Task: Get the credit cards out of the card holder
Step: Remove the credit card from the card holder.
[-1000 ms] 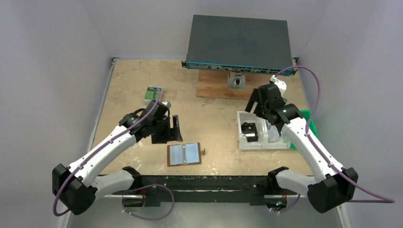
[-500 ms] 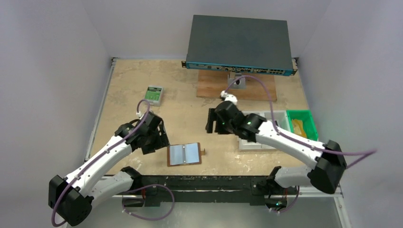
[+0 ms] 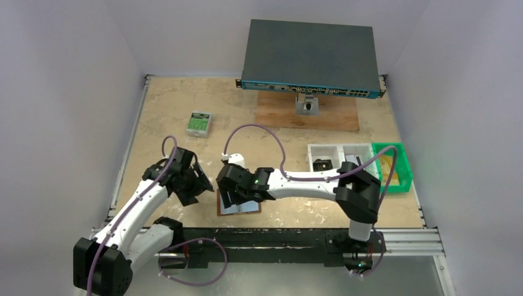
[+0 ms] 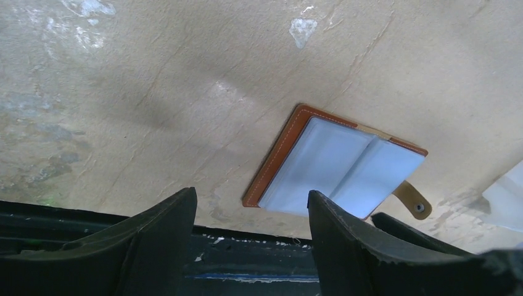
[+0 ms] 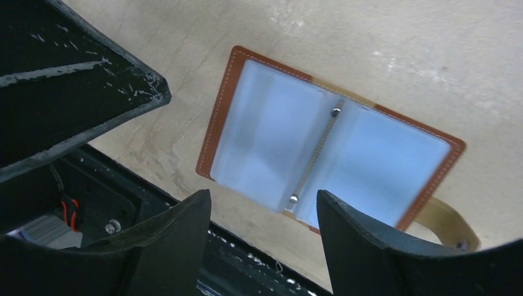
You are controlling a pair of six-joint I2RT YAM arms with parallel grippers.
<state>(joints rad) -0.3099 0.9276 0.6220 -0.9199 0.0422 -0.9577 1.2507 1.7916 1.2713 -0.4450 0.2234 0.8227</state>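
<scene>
The card holder (image 3: 249,208) lies open and flat near the table's front edge, brown leather around pale grey-blue pockets (image 5: 327,148), snap tab (image 4: 412,200) at its right. No credit cards show; the pockets hide whatever they hold. My right gripper (image 3: 237,194) hovers right over the holder and covers most of it in the top view; its jaws (image 5: 262,194) are open and empty above the holder's near edge. My left gripper (image 3: 196,185) hangs just left of the holder, open and empty (image 4: 251,194), apart from it.
A green-and-white box (image 3: 199,123) sits at the back left. A dark network switch (image 3: 310,58) rests on a wooden board (image 3: 308,116) at the back. A white tray (image 3: 333,154) and a green bin (image 3: 395,168) stand at the right. A black rail (image 3: 277,237) runs along the front edge.
My right arm swung from the white tray leftward to above the card holder. My left gripper drew nearer the front edge. Both jaws narrowed somewhat.
</scene>
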